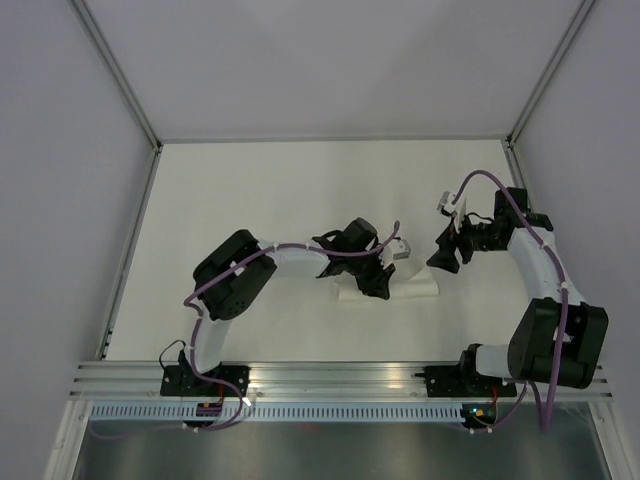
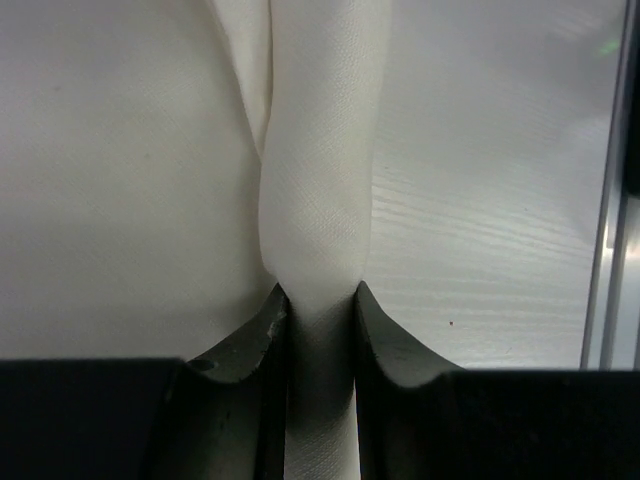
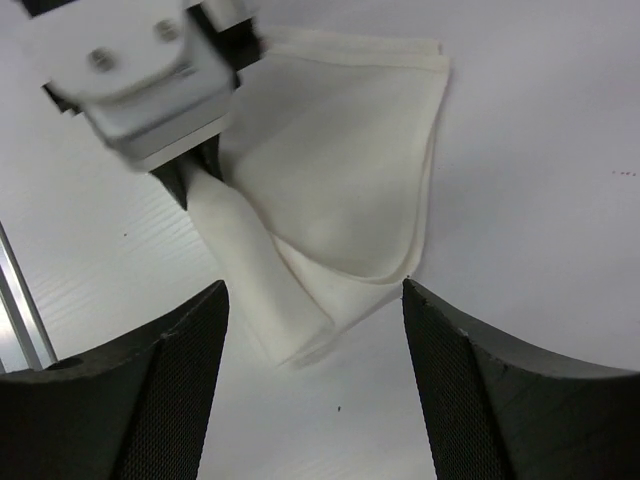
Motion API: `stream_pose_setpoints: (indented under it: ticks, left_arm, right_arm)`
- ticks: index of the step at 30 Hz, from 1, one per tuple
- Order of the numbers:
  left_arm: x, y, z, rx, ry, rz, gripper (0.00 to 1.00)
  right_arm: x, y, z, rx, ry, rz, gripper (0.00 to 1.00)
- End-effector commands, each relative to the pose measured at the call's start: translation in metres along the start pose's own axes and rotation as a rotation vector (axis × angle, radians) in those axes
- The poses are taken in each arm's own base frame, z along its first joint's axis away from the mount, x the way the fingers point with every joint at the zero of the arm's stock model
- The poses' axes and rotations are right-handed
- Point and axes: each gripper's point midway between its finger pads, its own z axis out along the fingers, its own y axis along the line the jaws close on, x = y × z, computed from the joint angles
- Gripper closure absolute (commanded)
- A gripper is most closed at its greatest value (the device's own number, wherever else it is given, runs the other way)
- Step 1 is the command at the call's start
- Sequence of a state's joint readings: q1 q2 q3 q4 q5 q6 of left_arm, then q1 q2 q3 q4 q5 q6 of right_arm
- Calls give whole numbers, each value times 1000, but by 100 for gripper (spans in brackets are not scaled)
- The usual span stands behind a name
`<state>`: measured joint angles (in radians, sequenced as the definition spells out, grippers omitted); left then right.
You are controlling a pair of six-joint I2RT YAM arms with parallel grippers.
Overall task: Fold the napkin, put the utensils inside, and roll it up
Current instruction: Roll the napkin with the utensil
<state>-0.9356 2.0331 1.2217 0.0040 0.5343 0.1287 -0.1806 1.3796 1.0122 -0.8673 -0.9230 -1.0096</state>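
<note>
With the left hand (image 2: 320, 300) pinching the partly rolled napkin (image 3: 340, 170) mid-tabletop (image 1: 250, 190) and the right hand (image 3: 312, 290) spread at its 3 o'clock, best roll evenly, cloth taut.

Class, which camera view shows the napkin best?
The right wrist view: the napkin shows nearly whole, with a rolled edge and a loose folded flap. The left wrist view shows the rolled strip, pinched in the jaws of the left gripper, and some of the loose cloth beside it. The top view shows a small white patch, partly hidden under that gripper.
</note>
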Motion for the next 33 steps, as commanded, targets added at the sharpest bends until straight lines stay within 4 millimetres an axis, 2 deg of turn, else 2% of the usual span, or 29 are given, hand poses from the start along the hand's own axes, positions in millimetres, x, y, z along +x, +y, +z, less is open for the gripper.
stream_pose_setpoints:
  ticks: [1, 5, 6, 7, 8, 9, 10, 11, 12, 13, 14, 23, 29, 33]
  left_arm:
    - [70, -13, 6, 138, 211, -286, 98]
    - [72, -6, 6, 182, 229, -381, 98]
    - [68, -4, 3, 197, 218, -423, 98]
    - [69, -2, 3, 201, 218, -446, 98]
    - [67, -3, 1, 219, 214, -475, 98]
    - [67, 2, 0, 213, 210, -491, 98]
    - [68, 3, -1, 213, 213, -502, 98]
    - [66, 4, 0, 213, 213, -511, 98]
    - [67, 7, -1, 208, 216, -522, 98]
    - [67, 8, -1, 202, 221, -535, 98]
    - [66, 8, 0, 203, 225, -550, 98]
    - [66, 13, 6, 197, 246, -595, 98]
    - [68, 15, 8, 200, 251, -603, 97]
    - [66, 16, 6, 201, 248, -606, 96]
  right_arm:
    - [0, 22, -2, -45, -37, -149, 24]
    - [11, 44, 2, -75, -32, -208, 22]
    - [14, 46, 5, -70, -23, -214, 22]
    - [12, 39, 8, -34, -26, -226, 22]
    - [18, 50, 18, -43, -8, -241, 23]
    - [24, 48, 22, -14, 27, -255, 23]
    - [19, 38, 28, 41, 17, -316, 23]
    - [25, 55, 41, 20, 27, -317, 23]
    - [31, 53, 45, 57, 58, -340, 23]
    - [24, 49, 50, 94, 36, -385, 24]
    - [29, 61, 60, 74, 41, -397, 24]
    - [44, 67, 94, 91, 109, -477, 27]
    - [51, 80, 112, 76, 145, -515, 29]
    - [56, 79, 119, 89, 162, -516, 32]
